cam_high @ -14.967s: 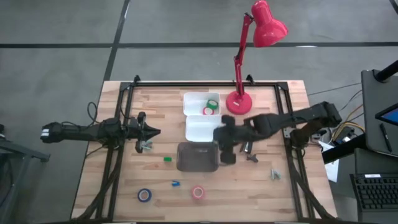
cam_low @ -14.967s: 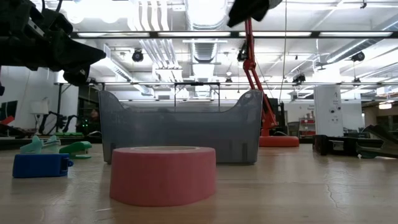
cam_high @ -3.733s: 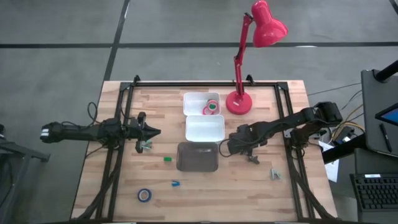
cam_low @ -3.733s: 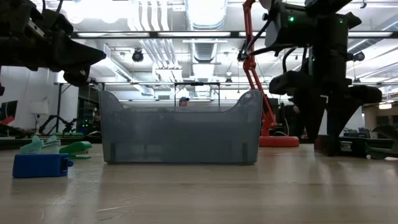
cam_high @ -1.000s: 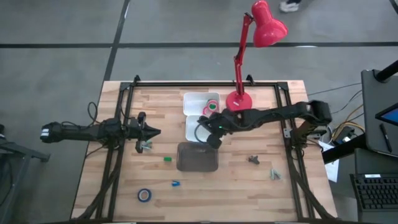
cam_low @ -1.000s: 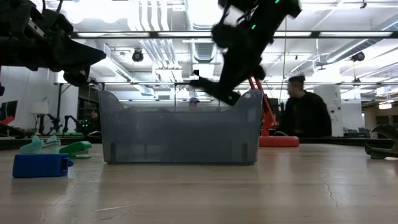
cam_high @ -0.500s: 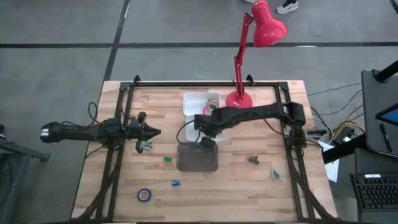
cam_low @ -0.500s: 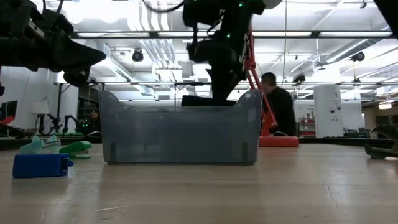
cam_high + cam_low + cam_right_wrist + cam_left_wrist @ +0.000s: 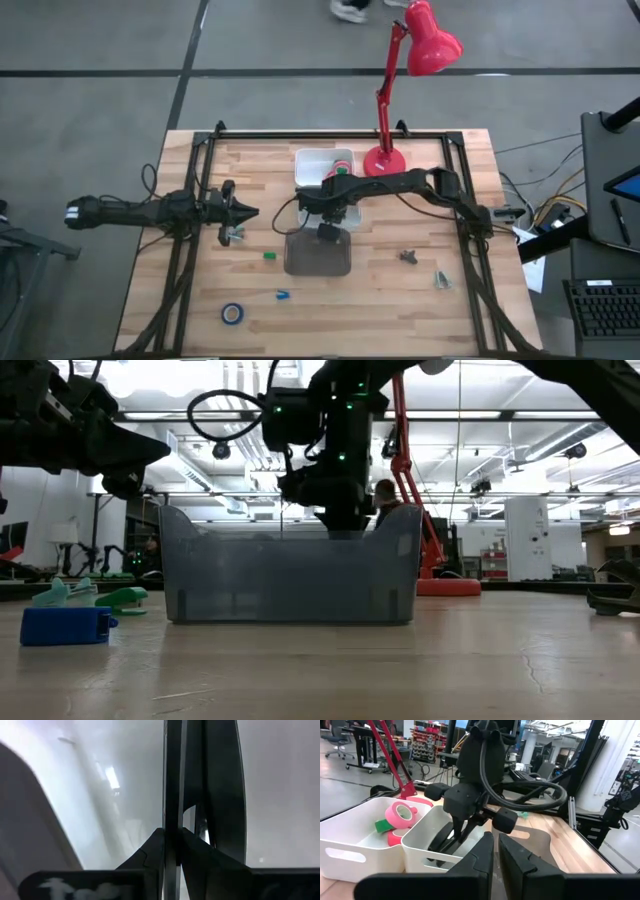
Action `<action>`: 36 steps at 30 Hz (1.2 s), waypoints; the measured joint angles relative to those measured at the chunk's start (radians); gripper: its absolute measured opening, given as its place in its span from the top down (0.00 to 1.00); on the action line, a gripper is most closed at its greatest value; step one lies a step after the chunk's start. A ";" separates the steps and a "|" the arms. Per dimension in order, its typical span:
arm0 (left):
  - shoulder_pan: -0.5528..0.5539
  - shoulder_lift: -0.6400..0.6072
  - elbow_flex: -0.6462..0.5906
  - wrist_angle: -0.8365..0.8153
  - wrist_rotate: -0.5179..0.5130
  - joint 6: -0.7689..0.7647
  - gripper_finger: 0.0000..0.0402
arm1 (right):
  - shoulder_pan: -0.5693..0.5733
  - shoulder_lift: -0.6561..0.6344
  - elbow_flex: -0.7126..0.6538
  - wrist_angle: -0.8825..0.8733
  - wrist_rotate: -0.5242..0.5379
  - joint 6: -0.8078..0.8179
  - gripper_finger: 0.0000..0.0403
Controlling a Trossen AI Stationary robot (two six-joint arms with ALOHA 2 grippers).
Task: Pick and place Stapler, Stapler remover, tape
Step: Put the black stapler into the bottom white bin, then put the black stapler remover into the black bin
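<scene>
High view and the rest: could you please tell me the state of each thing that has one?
right gripper: shut on the stapler, reaching into the near white bin.
left gripper: shut, empty, above the table's left side.
pink tape: in the far white bin, tilted.
blue tape: flat on the table, not binned.
lamp: upright.

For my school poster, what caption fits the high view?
Right gripper dips into the near white bin; left gripper waits.

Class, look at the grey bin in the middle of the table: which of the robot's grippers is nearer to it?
The right. The right gripper dips into the near white bin, just past the grey bin's far rim. The left gripper waits well off to the bin's left, near the table's left side.
</scene>
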 joint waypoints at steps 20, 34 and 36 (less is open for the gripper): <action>0.000 0.000 0.000 0.000 0.000 0.000 0.92 | 0.000 -0.022 -0.016 -0.026 0.001 0.025 0.81; 0.000 0.000 0.000 0.000 0.000 0.000 0.92 | 0.045 -0.031 0.186 -0.212 0.004 0.089 0.64; 0.000 0.000 0.000 0.000 0.000 0.000 0.92 | 0.063 -0.031 0.223 -0.239 0.004 0.093 0.65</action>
